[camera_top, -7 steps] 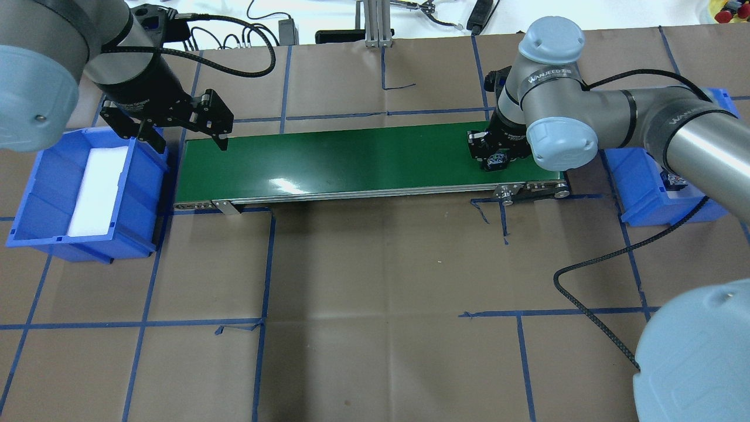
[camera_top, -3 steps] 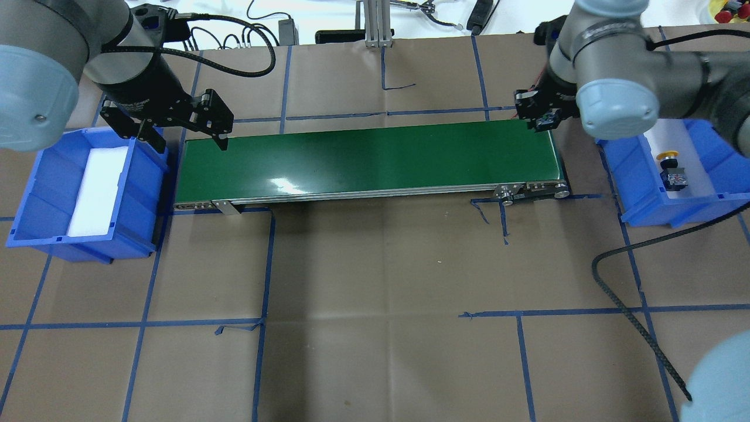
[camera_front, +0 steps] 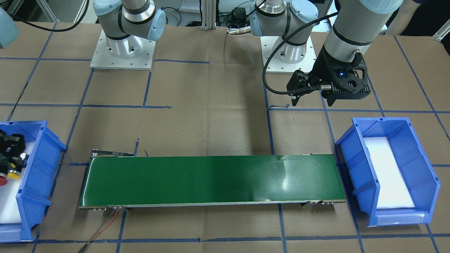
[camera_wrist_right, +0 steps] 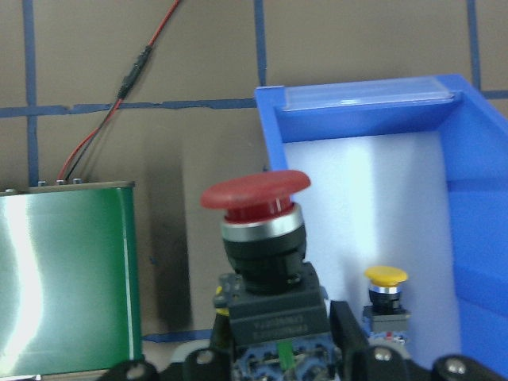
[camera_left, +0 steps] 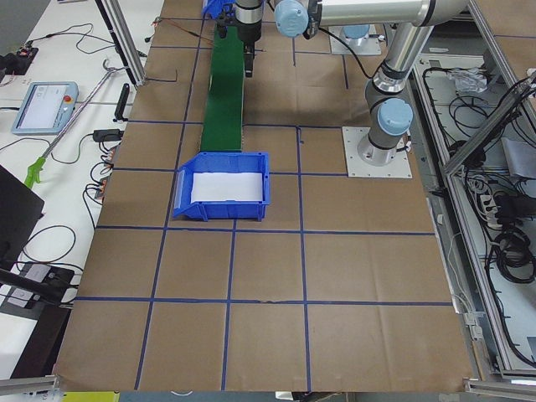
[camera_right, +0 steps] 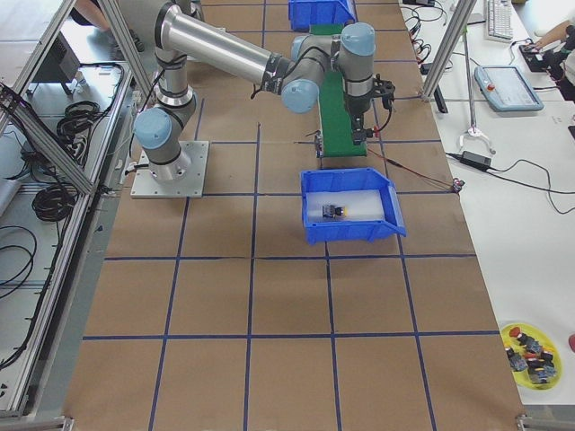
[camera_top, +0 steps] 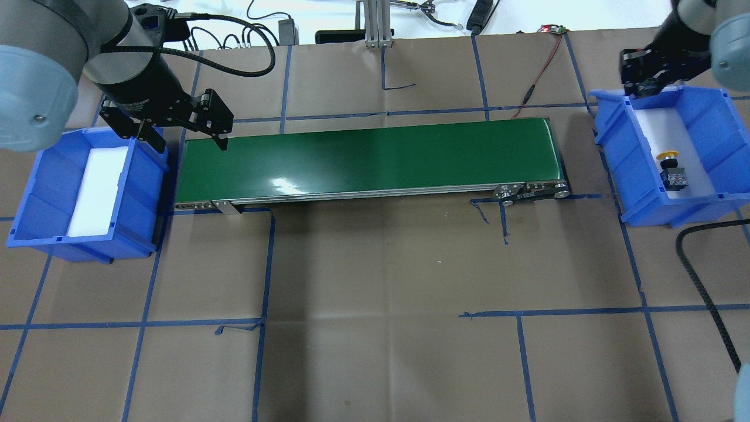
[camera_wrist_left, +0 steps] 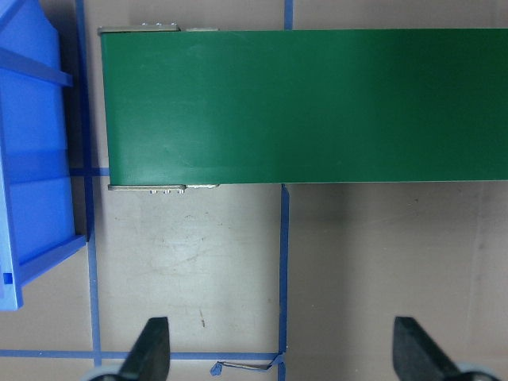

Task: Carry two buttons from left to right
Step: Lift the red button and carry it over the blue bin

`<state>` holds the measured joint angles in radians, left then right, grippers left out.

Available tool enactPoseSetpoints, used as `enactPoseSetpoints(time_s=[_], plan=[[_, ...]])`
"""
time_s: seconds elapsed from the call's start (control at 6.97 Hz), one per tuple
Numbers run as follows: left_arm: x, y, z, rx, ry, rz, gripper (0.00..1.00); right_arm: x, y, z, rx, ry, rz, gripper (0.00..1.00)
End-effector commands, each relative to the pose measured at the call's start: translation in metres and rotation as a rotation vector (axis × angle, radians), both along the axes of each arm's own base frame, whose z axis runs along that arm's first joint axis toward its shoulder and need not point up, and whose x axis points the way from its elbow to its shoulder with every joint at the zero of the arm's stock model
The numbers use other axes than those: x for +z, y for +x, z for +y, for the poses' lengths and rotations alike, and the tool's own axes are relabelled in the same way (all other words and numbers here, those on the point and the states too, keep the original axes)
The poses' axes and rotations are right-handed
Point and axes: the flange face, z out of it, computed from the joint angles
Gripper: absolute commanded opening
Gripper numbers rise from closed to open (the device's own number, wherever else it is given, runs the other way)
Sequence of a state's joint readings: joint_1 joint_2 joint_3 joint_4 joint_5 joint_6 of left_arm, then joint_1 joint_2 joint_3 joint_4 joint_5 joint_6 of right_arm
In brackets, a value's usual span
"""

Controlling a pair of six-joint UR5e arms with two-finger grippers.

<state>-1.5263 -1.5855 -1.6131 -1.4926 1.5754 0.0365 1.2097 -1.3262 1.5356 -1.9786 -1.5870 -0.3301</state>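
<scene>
1. The red-capped button is clamped by its black-and-grey body in the right gripper, cap pointing sideways. It is held in the air over the far end of the right blue bin.
2. The yellow-capped button already lies on the bin's white foam liner, nearer the other end and apart from the held one.
3. Risk: the held button sits close to the bin's far rim. Lowering it here could clip the wall, and letting go from this height could make the part bounce or tip off the foam.
4. Risk: placing it further along could knock the yellow-capped button.
5. Right arm: it reaches in from the robot's right, with the wrist turned downward.
6. Left arm: it hangs over the left end of the green conveyor belt, beside the left bin. The left gripper is spread wide and empty.
</scene>
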Motion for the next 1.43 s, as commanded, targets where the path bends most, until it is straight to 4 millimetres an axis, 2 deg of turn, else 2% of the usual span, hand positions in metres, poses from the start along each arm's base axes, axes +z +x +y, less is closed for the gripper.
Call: enactPoseSetpoints(time_s=[0.0, 0.14, 0.43, 0.57, 0.86, 1.29], plan=[[0.000, 0.000, 0.000, 0.000, 0.000, 0.000, 1.00, -0.019, -0.071, -0.013, -0.007, 0.041, -0.009, 0.05], [0.000, 0.000, 0.000, 0.000, 0.000, 0.000, 1.00, -0.041, -0.083, -0.019, -0.027, 0.067, -0.029, 0.05], [0.000, 0.000, 0.000, 0.001, 0.000, 0.000, 1.00, -0.096, -0.093, -0.031, -0.029, 0.133, -0.065, 0.05], [0.000, 0.000, 0.000, 0.001, 0.000, 0.000, 1.00, -0.120, -0.108, -0.035, -0.042, 0.153, -0.076, 0.05], [0.000, 0.000, 0.000, 0.001, 0.000, 0.000, 1.00, -0.149, -0.114, -0.047, -0.044, 0.137, -0.068, 0.05], [0.000, 0.000, 0.000, 0.001, 0.000, 0.000, 1.00, -0.172, -0.115, -0.048, -0.052, 0.167, -0.084, 0.05]])
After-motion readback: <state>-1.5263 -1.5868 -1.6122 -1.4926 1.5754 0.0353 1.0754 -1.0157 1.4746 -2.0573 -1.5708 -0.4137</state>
